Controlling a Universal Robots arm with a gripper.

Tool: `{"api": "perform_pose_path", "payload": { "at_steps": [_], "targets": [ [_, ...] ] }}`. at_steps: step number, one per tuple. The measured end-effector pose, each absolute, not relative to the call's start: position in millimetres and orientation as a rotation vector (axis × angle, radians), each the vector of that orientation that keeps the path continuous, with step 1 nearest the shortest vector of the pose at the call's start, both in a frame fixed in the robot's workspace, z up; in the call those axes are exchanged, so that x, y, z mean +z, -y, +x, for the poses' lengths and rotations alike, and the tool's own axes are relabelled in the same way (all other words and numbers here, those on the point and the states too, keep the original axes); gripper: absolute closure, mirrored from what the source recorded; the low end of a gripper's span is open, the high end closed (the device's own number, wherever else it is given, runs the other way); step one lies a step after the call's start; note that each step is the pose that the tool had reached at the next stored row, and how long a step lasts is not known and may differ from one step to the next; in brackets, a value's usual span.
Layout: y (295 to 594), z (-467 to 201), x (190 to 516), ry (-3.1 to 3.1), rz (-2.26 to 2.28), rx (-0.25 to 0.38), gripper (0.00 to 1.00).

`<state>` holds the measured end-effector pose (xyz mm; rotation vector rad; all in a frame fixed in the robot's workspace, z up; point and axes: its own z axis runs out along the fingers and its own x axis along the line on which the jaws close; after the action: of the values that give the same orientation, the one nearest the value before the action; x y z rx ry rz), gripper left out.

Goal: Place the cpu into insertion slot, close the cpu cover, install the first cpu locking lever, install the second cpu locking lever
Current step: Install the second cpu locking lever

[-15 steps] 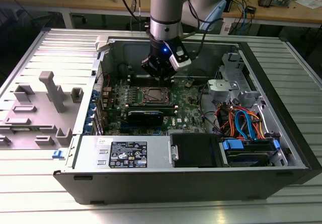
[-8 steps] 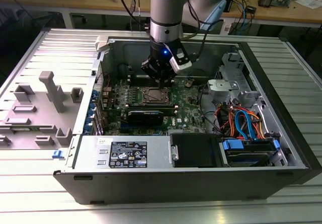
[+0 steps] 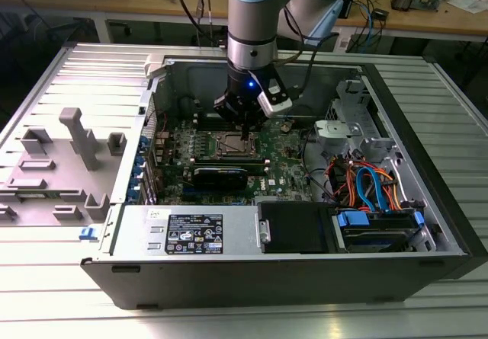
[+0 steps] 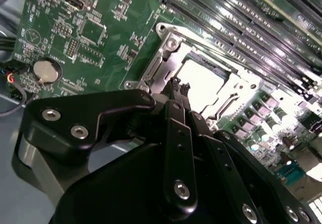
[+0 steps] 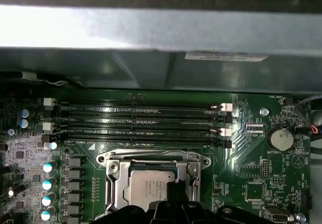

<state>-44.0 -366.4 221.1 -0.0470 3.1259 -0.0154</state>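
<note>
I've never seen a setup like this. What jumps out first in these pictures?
An open computer case lies on its side on a ribbed metal table, with the robot arm reaching down into it. Its gripper hangs right over the insertion slot on the green circuit board, where the cpu shows its silver top inside the cpu cover.

I see a ribbed metal table catching bright glare at its near edge, and a cluttered wooden workbench with cables running across the back.
</note>
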Motion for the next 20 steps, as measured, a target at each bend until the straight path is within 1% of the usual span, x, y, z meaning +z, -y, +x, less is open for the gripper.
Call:
{"api": "perform_pose_path", "payload": {
  "at_steps": [8,14,20],
  "targets": [
    [370,-44,225,-3.126,-0.047,-0.016,0.89],
    [382,-44,225,-3.126,-0.047,-0.016,0.89],
    [385,-44,237,-3.126,-0.047,-0.016,0.89]
  ]
}}
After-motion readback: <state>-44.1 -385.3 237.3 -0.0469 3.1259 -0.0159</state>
